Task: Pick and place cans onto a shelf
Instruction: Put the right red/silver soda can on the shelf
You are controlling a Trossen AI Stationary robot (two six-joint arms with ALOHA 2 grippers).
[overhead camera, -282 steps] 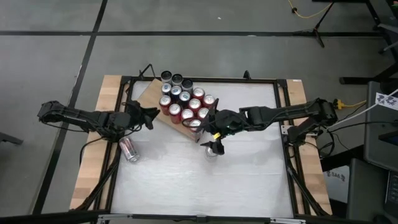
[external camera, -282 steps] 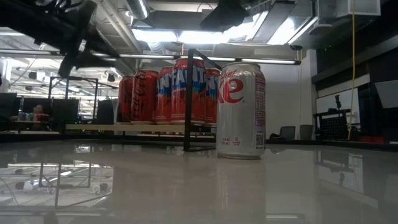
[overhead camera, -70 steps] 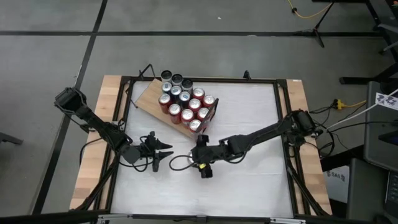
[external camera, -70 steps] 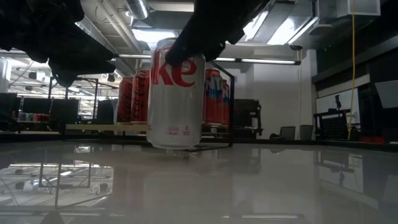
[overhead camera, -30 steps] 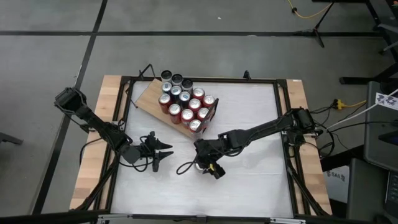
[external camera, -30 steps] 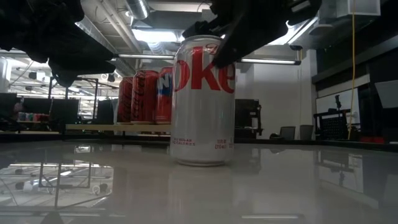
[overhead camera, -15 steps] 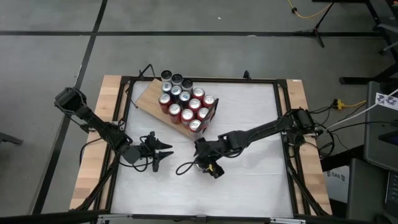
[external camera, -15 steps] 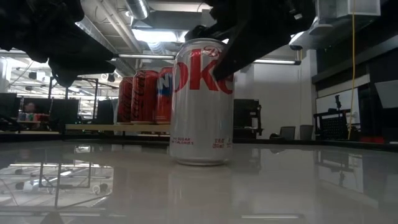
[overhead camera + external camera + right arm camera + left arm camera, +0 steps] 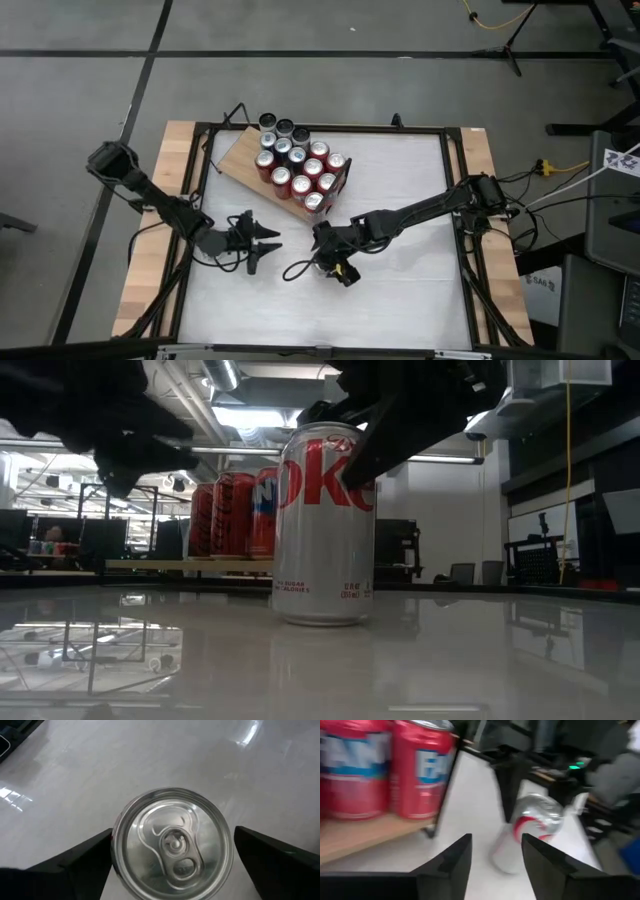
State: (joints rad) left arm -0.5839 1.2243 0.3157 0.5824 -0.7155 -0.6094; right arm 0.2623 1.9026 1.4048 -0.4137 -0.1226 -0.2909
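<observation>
A slim silver can (image 9: 323,525) stands upright on its base on the white tabletop, near the middle. My right gripper (image 9: 330,265) hangs over it, slanting down. It is open, with a finger close on either side of the can's top (image 9: 172,842). Several cans (image 9: 295,165), mostly red, stand on the light-brown shelf (image 9: 240,158) at the far left. My left gripper (image 9: 264,247) hovers left of the silver can. It is open with nothing between its fingers, and in its wrist view it faces the silver can (image 9: 530,827) and the shelf's red cans (image 9: 420,770).
The shelf's thin black frame (image 9: 338,190) stands at its end nearest the silver can. A dark cable loop (image 9: 296,268) hangs from my right gripper just left of the can. Wooden side strips (image 9: 150,250) flank the tabletop. Bare white surface (image 9: 380,300) stretches toward the near edge.
The silver can has turned a little about its own axis and still stands on the table under my right gripper. In the low view my left gripper's outline has shifted slightly.
</observation>
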